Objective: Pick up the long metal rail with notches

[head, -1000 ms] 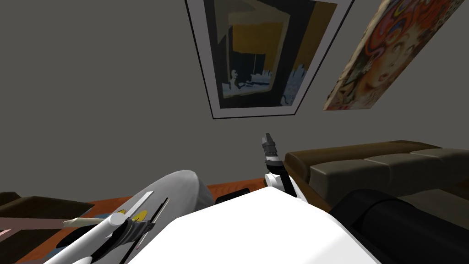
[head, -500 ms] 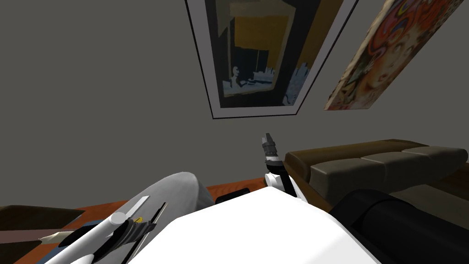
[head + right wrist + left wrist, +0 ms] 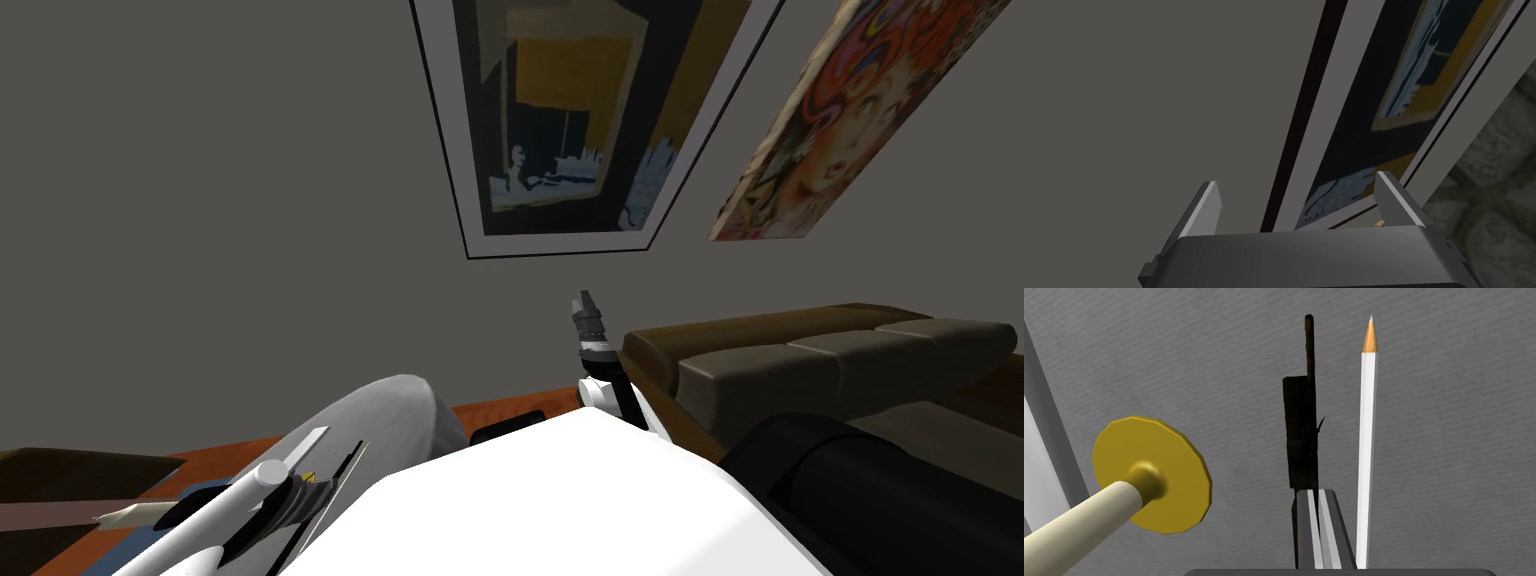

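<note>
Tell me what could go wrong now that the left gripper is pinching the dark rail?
1. The left gripper looks shut on the rail by a thin edge, and most of the rail sticks out past the fingertips. It might tilt or slip out when lifted.
2. The white pencil lies right beside the fingers, so a sideways move could knock it.
3. The yellow disc on its cream stick is close by, and a swinging rail could bump it.

Black-brown rail (image 3: 1300, 438), white orange-tipped stick (image 3: 1366, 453), yellow disc (image 3: 1174, 498), grey surface (image 3: 1454, 438)
</note>
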